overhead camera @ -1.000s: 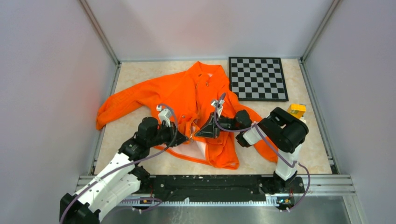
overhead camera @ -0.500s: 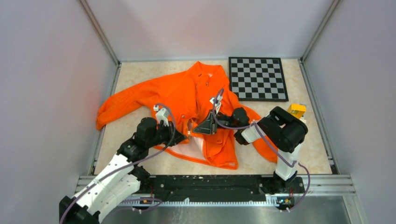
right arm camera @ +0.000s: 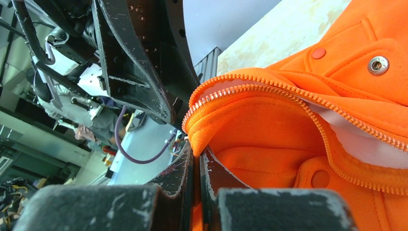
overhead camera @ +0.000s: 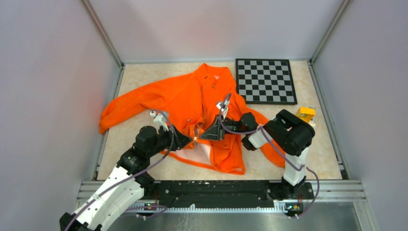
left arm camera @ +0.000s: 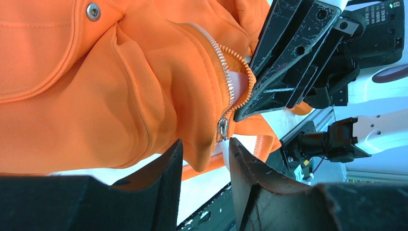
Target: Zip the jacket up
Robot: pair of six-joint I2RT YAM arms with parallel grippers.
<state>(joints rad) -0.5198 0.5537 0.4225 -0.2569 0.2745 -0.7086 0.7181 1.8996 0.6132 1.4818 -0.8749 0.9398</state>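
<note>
The orange jacket [overhead camera: 187, 96] lies spread on the table, its front partly unzipped and the white lining showing near the hem. My right gripper [overhead camera: 202, 136] is shut on the jacket's front edge beside the zipper teeth [right arm camera: 250, 89], and orange fabric is pinched between its fingers [right arm camera: 196, 151]. My left gripper [overhead camera: 185, 139] is open just left of it. In the left wrist view a loose fold of jacket [left arm camera: 96, 96] hangs between the parted fingertips [left arm camera: 204, 144], and the metal zipper slider [left arm camera: 222, 127] sits just above the right fingertip. The right gripper's black fingers [left arm camera: 288, 62] show beyond it.
A black-and-white chessboard [overhead camera: 265, 81] lies at the back right, touching the jacket's collar side. A small yellow block [overhead camera: 305, 113] sits by the right arm's elbow. Grey walls enclose the table on three sides, and a black rail [overhead camera: 216, 192] runs along the near edge.
My left gripper has opened and risen a little, letting go near the zipper slider. The right gripper stays shut on the jacket's edge.
</note>
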